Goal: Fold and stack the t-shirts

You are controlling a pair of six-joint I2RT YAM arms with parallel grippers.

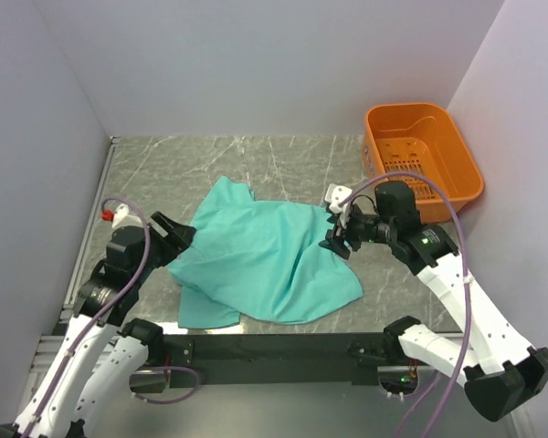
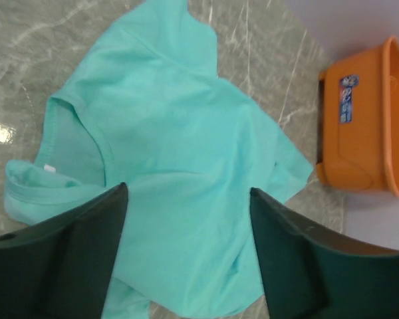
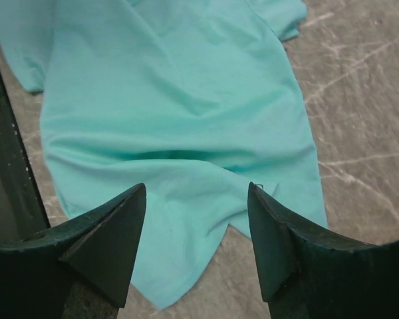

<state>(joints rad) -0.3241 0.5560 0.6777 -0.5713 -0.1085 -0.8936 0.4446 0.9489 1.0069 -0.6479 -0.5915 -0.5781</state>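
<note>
One t-shirt (image 1: 265, 265) lies between left hand (image 1: 175, 234), right hand (image 1: 336, 243); apparently ungripped.

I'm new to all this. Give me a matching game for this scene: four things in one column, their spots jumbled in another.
1. t-shirt
2. basket
3. left end effector
4. right end effector

a. far right corner of the table
b. open, at the t-shirt's right edge
c. lying rumpled mid-table
d. open, at the t-shirt's left edge

Pairs: 1-c, 2-a, 3-d, 4-b
</note>
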